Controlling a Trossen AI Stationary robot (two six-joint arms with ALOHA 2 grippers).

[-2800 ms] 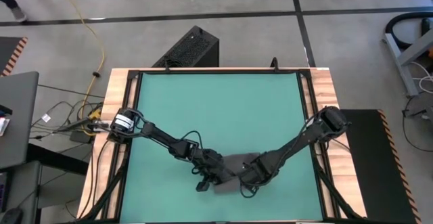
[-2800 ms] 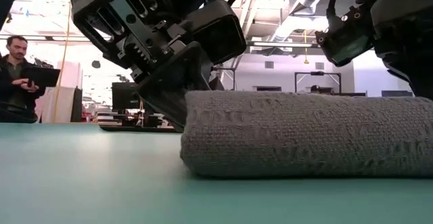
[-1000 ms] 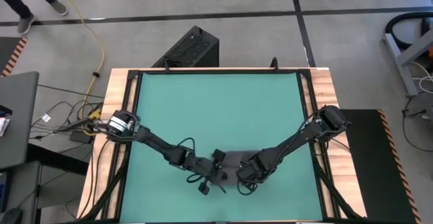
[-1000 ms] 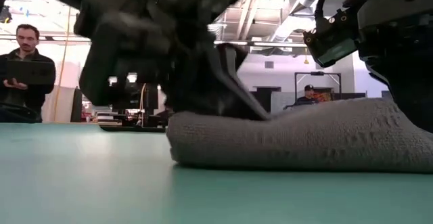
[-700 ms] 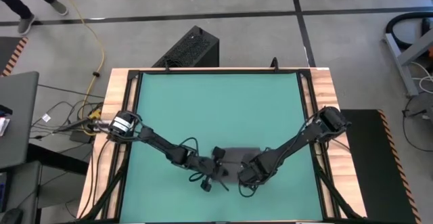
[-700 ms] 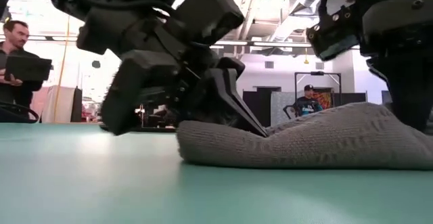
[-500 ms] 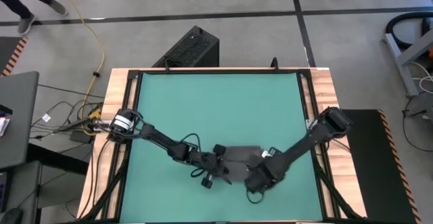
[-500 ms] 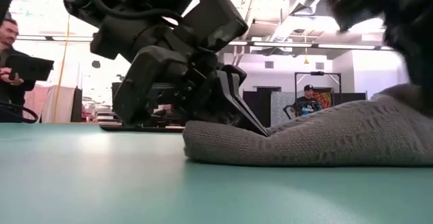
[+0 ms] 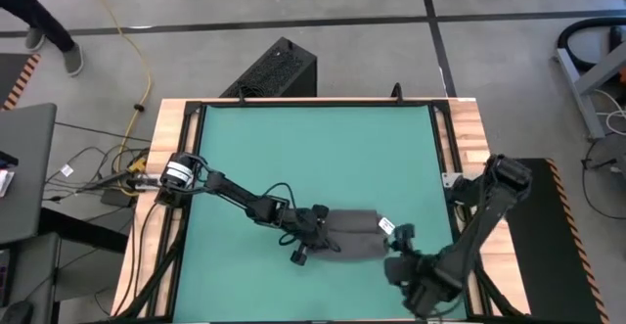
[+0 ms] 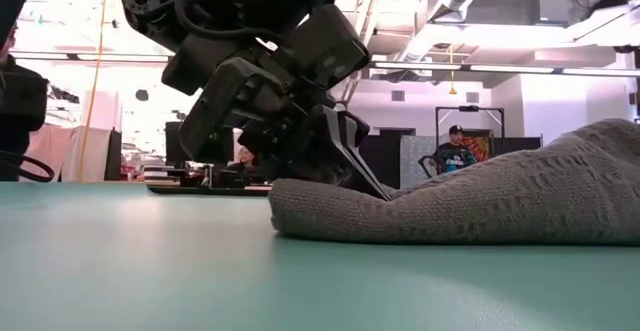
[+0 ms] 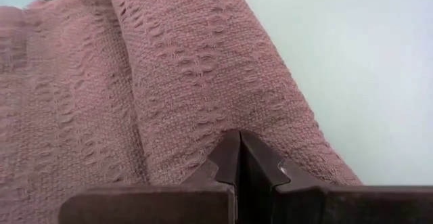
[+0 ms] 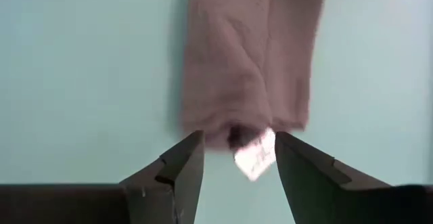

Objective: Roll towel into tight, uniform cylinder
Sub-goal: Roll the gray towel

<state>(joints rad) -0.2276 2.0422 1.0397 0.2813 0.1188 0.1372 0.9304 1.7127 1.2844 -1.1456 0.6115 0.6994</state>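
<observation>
The dark grey towel (image 9: 352, 236) lies rolled on the green mat (image 9: 313, 158) near the table's near edge, its length running left to right. A white tag (image 9: 384, 225) shows at its right end. My left gripper (image 9: 321, 230) is shut, with its tips on the towel's left end (image 10: 330, 206). My right gripper (image 9: 398, 246) stands open just off the towel's right end, above the mat. In the right wrist view the right gripper (image 12: 233, 153) has the tag (image 12: 256, 153) beyond its fingers, and it touches nothing. My left gripper presses its shut fingertips (image 11: 238, 143) down on the top of the towel's left end (image 11: 203, 109). The fingers slant down from the table's left side, along the roll. The cloth is dented under the tips (image 10: 372, 183), and the towel lies flat on the mat.
A black box (image 9: 279, 69) stands on the floor beyond the table's far edge. Wooden borders (image 9: 166, 167) frame the mat. Bare mat stretches far and left of the towel. A person (image 10: 15, 101) stands in the room behind the table, and another walks at the far left (image 9: 49, 21).
My right gripper has come off the towel's right part and risen almost straight up, turning about as it went. My left gripper has shifted a little toward the table's far edge, across the towel, and still presses its left end. The towel stays on the mat.
</observation>
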